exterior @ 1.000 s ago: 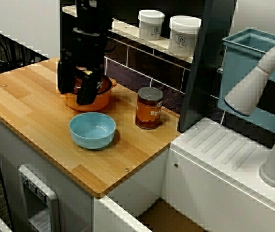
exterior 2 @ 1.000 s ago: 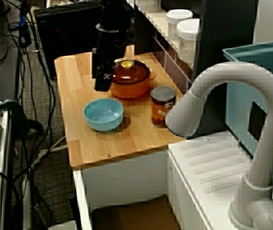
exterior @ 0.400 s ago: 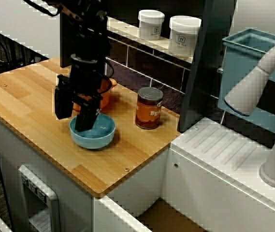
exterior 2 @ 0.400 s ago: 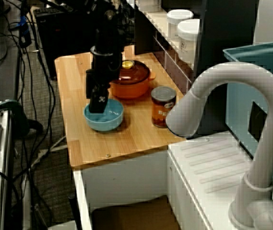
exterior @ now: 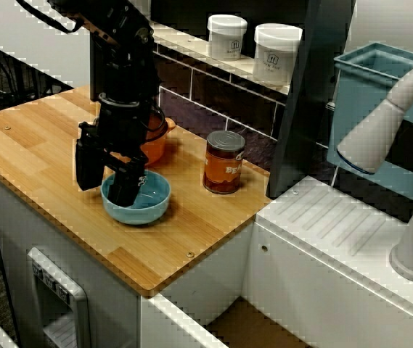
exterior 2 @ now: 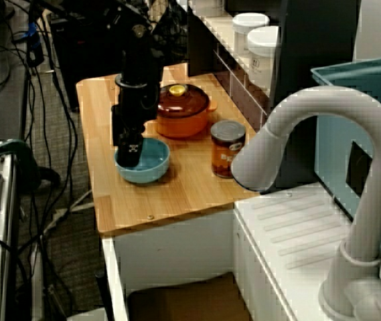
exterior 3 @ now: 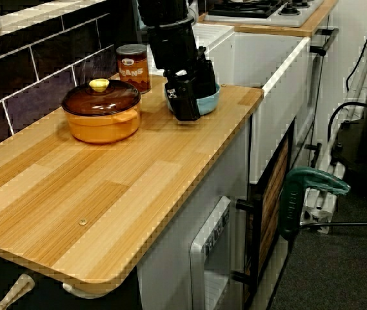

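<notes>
Sink-side view shows the pincer (exterior: 104, 194) set low, jaws spread wide astride the near rim of the blue bowl (exterior: 148, 204) directly beneath it, one finger inside and one outside, likely because that thin wall offers the only grip, with the lidded orange pot (exterior: 154, 147) just behind.

Counter (exterior: 39, 152) holds bowl (exterior: 148, 201), pot (exterior: 153, 147) and can (exterior: 223, 162). Seen from the front, pot sits just behind bowl, toward the wall. Can stands right of both, near but apart. Gripper (exterior: 106, 183) straddles bowl's left rim, one finger inside, one outside. Jar (exterior: 227, 36) and second jar (exterior: 276, 52) side by side on shelf (exterior: 188, 45) behind can. Drainboard (exterior: 337, 225) and faucet (exterior: 387, 123) lie right of counter.
</notes>
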Tool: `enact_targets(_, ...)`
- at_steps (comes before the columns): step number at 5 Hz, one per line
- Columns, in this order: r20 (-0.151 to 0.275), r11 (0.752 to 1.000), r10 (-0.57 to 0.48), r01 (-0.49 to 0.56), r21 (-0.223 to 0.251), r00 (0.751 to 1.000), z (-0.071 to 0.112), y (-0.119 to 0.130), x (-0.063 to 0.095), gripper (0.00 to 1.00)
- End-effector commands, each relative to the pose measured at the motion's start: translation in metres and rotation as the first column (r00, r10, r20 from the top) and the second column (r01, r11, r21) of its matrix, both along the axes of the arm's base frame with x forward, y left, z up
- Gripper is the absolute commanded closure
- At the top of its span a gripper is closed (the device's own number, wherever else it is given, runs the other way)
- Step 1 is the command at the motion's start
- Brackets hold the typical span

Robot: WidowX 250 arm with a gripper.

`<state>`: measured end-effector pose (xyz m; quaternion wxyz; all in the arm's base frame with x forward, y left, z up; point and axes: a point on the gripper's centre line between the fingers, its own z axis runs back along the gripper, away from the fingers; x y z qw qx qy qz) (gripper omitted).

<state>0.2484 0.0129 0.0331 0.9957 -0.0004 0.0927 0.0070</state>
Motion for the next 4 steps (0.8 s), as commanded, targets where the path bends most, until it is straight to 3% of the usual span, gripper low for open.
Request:
enact_targets(1,0.027,1.000,0.017,-0.017,-0.004,0.999,0.013,0.008,0.004,0.00)
enact_targets(4,0.032,0.999,0.044,-0.044,0.000,0.999,0.019,0.049,0.013,0.00)
